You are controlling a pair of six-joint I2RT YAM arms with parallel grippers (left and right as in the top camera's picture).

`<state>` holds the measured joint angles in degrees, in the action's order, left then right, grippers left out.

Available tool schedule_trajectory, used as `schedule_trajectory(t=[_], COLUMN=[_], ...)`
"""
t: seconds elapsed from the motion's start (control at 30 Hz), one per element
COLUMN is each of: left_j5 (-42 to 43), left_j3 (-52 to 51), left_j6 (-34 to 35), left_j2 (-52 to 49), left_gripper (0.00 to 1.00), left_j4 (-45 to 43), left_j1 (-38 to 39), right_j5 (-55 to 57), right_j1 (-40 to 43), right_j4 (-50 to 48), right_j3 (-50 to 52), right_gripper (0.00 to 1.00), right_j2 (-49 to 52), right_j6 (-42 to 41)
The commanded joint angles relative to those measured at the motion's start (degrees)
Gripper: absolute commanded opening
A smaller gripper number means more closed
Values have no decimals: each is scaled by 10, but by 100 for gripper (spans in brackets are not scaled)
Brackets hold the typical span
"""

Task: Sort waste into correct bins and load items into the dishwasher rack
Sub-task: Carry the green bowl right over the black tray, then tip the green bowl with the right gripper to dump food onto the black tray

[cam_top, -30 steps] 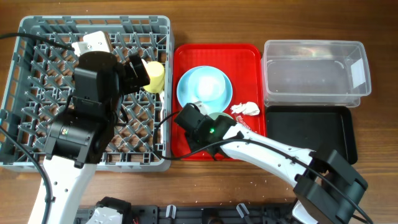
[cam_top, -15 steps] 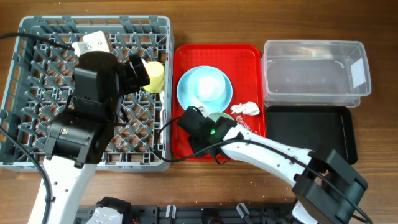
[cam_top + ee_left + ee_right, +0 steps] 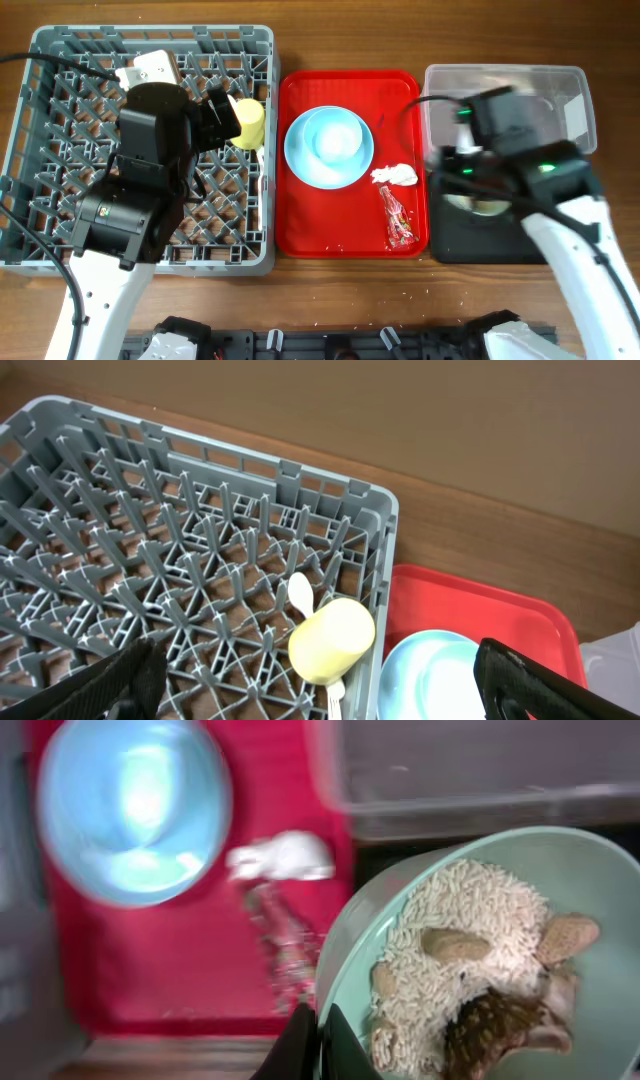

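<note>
Where the right gripper [image 3: 312,1038] is clamped shut on its thin rim, the mint bowl [image 3: 600,1020] shows a smooth, glossy inside heaped with food scraps [image 3: 460,940] — pale rice-like grains with a few lumpy beige and brown pieces on top. From overhead the bowl hangs over the far left part of the black tray [image 3: 545,220], a shallow matte rectangle at the near right; the arm covers most of the bowl, and whether it touches the tray cannot be told. Just beyond the tray sits the clear tub [image 3: 450,130], a see-through plastic box with rounded corners and a white label on its right wall, partly crossed by the arm and its cable. To the left lies the red serving tray [image 3: 300,220], shiny and rimmed. On it a round pale blue plate [image 3: 300,160] carries a second bowl [image 3: 333,135], with the crumpled white napkin [image 3: 395,175] to the plate's near right and the narrow red wrapper [image 3: 397,215] lying lengthwise just nearer than that. Left again stands the grey dishwasher rack [image 3: 60,60], a square crate of upright pegs. Near its right wall a small yellow cup [image 3: 332,640] lies on its side, a white spoon [image 3: 298,592] on its far side and a white fork [image 3: 335,698] on its near side. The left gripper [image 3: 315,678] hovers above the cup with its dark fingers spread wide — holding nothing. Wood-grain table [image 3: 330,40] surrounds everything.
</note>
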<state>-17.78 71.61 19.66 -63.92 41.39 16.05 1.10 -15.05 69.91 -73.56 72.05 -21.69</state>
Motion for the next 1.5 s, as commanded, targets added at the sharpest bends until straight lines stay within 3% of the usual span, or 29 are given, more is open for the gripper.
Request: schedule_trajectory(t=[0.0,0.1,0.3,0.47,0.63,0.87,1.07,1.1,1.47], left_j5=[-7,-7,-7,-7,-7,-7,-7,-7,-7], left_j3=[-1,-1,-1,-1,-1,-1,-1,-1,-1], left_j6=[5,5,5,5,5,5,5,5,5], left_j2=[2,2,2,2,2,2,2,2,2], left_gripper=[100,100,100,100,100,100,100,100,100], left_j4=[-2,-2,-2,-2,-2,-2,-2,-2,-2], left_j1=[-2,-2,-2,-2,-2,-2,-2,-2,-2], right_j5=[-98,-282,-473,-629,-781,-836,-879,-928,-941], right_j1=[104,210,447,548,564,564,564,564,564], right_j4=[-40,-113,-125,-231,-280,-354,-360,-379,-422], right_j3=[71,148,225,301,331,331,331,331,331], right_gripper=[4,4,4,4,4,4,4,4,4], right_j2=[-30,-31,-31,-29,-28,-28,-28,-28,-28], right_j6=[45,121,257,292,289,174,125,117,33])
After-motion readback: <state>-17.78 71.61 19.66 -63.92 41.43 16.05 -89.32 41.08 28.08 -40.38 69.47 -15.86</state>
